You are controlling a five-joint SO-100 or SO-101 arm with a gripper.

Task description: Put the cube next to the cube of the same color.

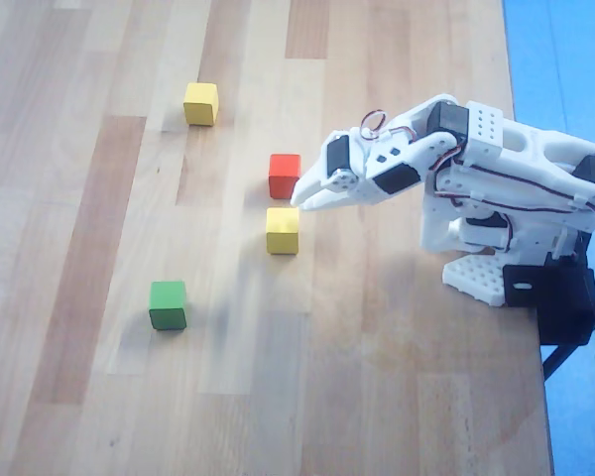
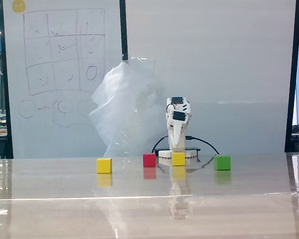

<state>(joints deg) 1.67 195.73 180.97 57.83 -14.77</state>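
Your jaws [image 1: 302,201] hang with nothing between them, their tips pointing left in the overhead view; whether they are apart or together you cannot tell from either picture. The tips sit just right of the red cube [image 1: 284,176] and just above the nearer yellow cube [image 1: 283,230], close to both but gripping neither. In the fixed view the gripper [image 2: 177,148] points straight down at you, directly behind that yellow cube [image 2: 178,159], with the red cube [image 2: 149,160] just to its left.

In the overhead view the red cube and this yellow cube stand one above the other with a narrow strip of bare table between them. The other yellow cube [image 1: 200,103] stands well apart, up and to the left, alone with open wood on every side. The green cube [image 1: 168,304] sits down and left, also well clear of the rest. In the fixed view it is the rightmost cube [image 2: 222,162] and the lone yellow one [image 2: 104,165] is the leftmost.

The table [image 1: 99,397] has wide free room to the left and along the bottom of the overhead view. Its right edge runs beside the white arm base [image 1: 481,278], where a black clamp [image 1: 555,297] grips it.
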